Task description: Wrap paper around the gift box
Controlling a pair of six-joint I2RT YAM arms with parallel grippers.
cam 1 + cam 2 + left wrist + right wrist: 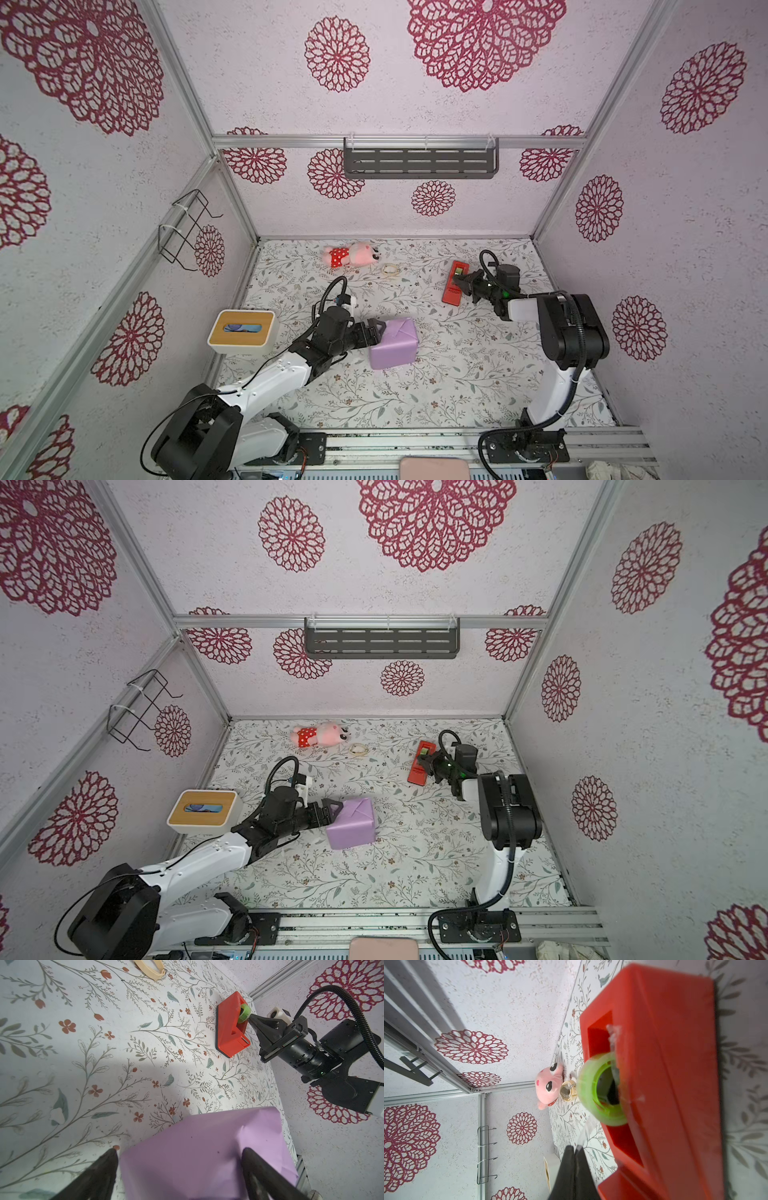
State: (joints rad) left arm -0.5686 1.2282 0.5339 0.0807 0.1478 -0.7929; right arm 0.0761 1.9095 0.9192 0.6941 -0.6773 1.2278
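**Right wrist view: right gripper nipped on tape, left gripper spread at the wrapped gift box**

My right fingers are pressed flat together. A strip of clear tape runs from the green roll in the red tape dispenser down to their tips, so I have the free end of the tape pinched between them. In both top views this gripper sits against the dispenser, toward the back right of the table.

My left jaws stand about as wide as they go. In the left wrist view, one of the fingers lies on the lilac face of the paper. The other stands just beside the paper's edge, over bare table. I have nothing clamped on that side.

The paper, lilac side out, covers the gift box completely, so none of the box itself shows. The parcel stands on the table left of centre, right at my left fingertips and well apart from the dispenser. Diagonal fold lines cross its upper face. A tissue box sits near the left wall, on the far side of my left arm from the parcel.
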